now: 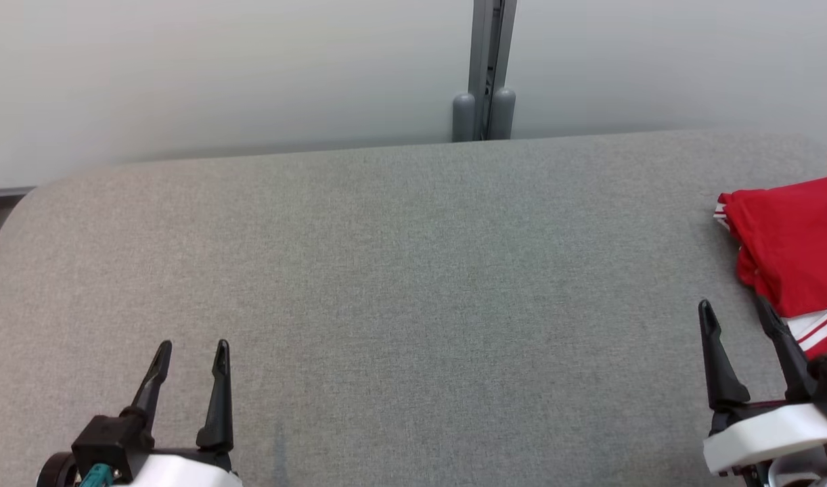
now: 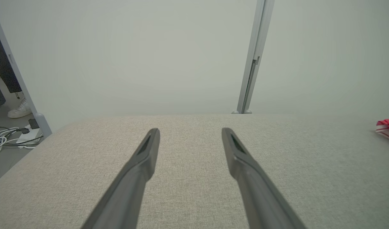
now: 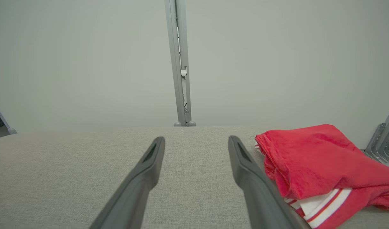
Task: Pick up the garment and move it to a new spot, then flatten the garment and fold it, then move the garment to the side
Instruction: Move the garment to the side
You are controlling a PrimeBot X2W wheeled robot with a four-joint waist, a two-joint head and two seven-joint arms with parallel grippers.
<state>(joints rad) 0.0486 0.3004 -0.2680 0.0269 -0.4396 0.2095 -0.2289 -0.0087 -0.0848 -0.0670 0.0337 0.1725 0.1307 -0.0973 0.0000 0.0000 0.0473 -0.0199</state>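
Note:
The garment (image 1: pixel 792 250) is red with white striped trim. It lies folded at the right edge of the grey padded table (image 1: pixel 400 270). The right wrist view has the garment (image 3: pixel 315 162) just to the right of my right finger. A corner of the garment (image 2: pixel 388 128) peeks in at the far right of the left wrist view. My right gripper (image 1: pixel 735 311) stands open just in front of and left of the garment, nothing between its fingers. My left gripper (image 1: pixel 191 352) is open over bare table at the lower left, holding nothing.
A pale wall with a grey vertical post (image 1: pixel 486 74) runs behind the table. Left of the table, the floor shows cables (image 2: pixel 10 138) and a person's white shoe (image 2: pixel 20 109). A grey metal bracket (image 3: pixel 384 140) stands beyond the garment at the right.

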